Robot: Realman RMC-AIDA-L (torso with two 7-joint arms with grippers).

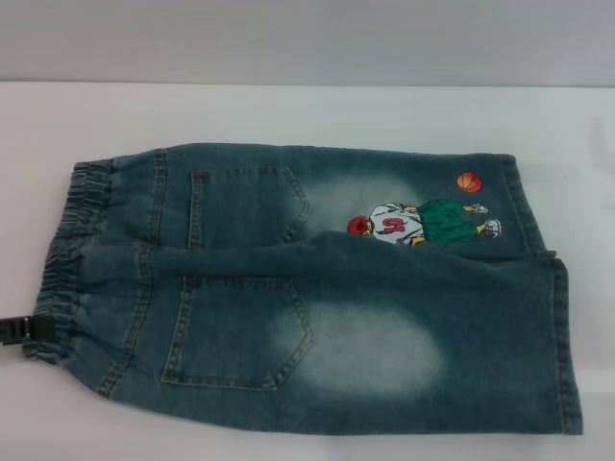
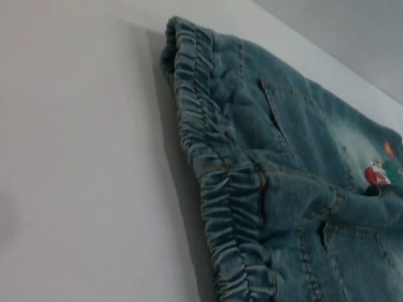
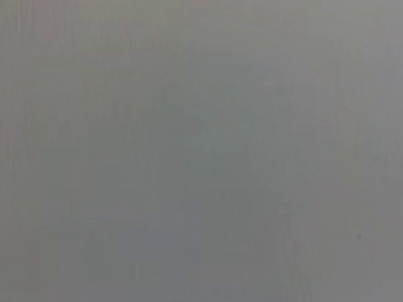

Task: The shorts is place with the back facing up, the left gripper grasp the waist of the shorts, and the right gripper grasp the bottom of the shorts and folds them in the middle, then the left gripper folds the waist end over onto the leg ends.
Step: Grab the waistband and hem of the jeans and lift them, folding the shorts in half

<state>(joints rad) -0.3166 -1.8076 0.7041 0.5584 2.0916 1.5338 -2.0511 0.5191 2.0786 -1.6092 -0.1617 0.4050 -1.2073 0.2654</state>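
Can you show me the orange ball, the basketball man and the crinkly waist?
orange ball [image 1: 468, 181], head view, middle of the print.
basketball man [image 1: 392, 228], head view, his white shirt.
waist [image 2: 211, 157], left wrist view, puckered band's middle.

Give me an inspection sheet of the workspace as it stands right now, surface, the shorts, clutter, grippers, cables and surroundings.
Surface: white table, bare around the garment.
Job's things: denim shorts lie back up, both back pockets showing, not yet folded, with the near leg lapping onto the far one. Waist points to the robot's left, leg ends to its right. Basketball-player print sits on the far leg.
Clutter: nothing seen.
Grippers: left gripper shows only as a black tip at the near corner of the waist. Right gripper is out of view; its wrist camera shows only plain grey.
Cables: nothing seen.
Surroundings: pale grey wall behind the table.
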